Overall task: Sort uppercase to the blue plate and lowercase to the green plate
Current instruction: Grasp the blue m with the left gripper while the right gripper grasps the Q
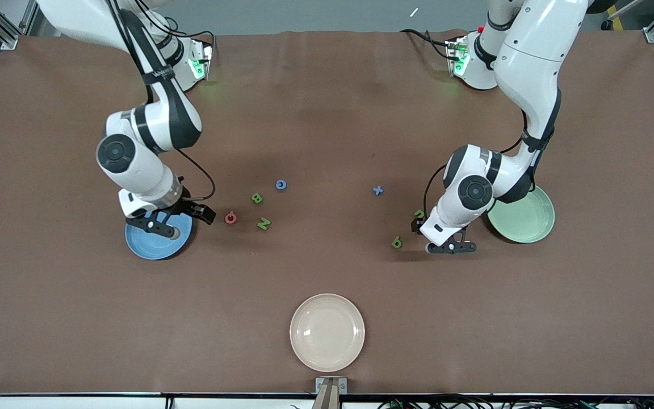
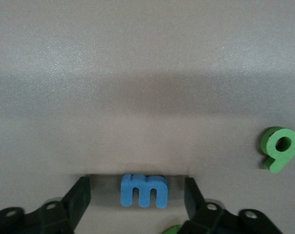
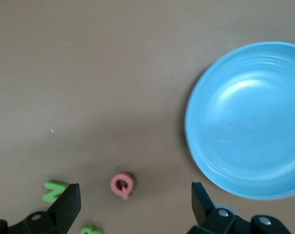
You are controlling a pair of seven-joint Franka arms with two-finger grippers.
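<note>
While the left end effector (image 2: 136, 202) is sitting low on the counter (image 1: 327, 113) with its fingers (image 2: 78, 199) standing wide to either side of the blue m (image 2: 143, 190), the step in hand appears to be the pickup of this lowercase letter. The fingers are not touching the m. The green q (image 2: 281, 148) is lying apart to one side of this end effector, and the green plate (image 1: 523, 216) is sitting just beside the left arm. The next move calls for closing squarely on the m, lifting, and carrying it over the green plate.

The right end effector (image 3: 136, 207) is hanging wide and empty over the rim of the blue plate (image 3: 254, 122), apparently heading for the letters; the pink Q (image 3: 122, 185) and green N (image 3: 53, 190) are lying near its fingers.

No brand marking is legible; the only readable characters are the foam letters themselves.
</note>
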